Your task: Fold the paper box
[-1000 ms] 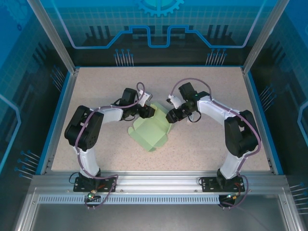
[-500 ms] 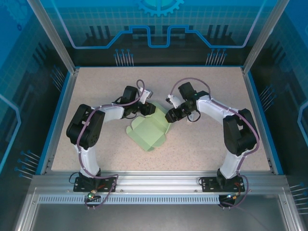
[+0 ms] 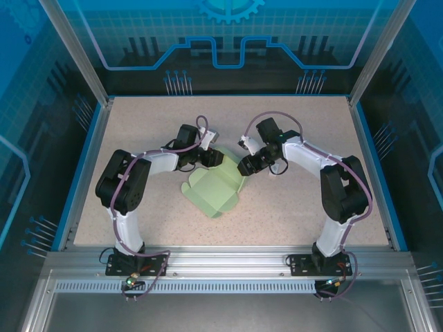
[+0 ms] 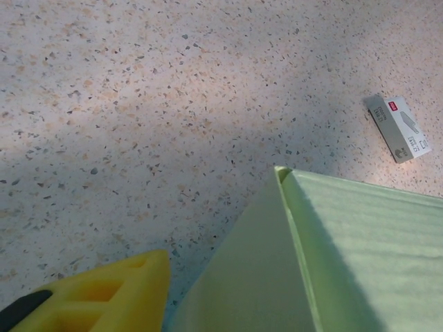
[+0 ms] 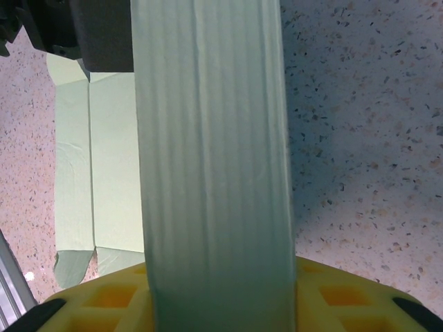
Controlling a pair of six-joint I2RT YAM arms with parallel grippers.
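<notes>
Mint-green paper box [image 3: 213, 190] lying mid table [image 3: 311, 214], spreading base-ward from both grippers. R gripper [image 3: 243, 167] sitting at far-R flap, flap running across its fingers [image 5: 346, 299]. L gripper [image 3: 213, 158] flanking raised wall. Jaw gaps: part open for L, can't tell for R.

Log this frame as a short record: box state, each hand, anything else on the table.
paper box: part-folded sheet, far side lifted, near part flat on table
left hand: at the box's far-left edge; grip unclear
right hand: at the far-right flap, card across its finger; grip unclear
other: small grey packet on the table
</notes>
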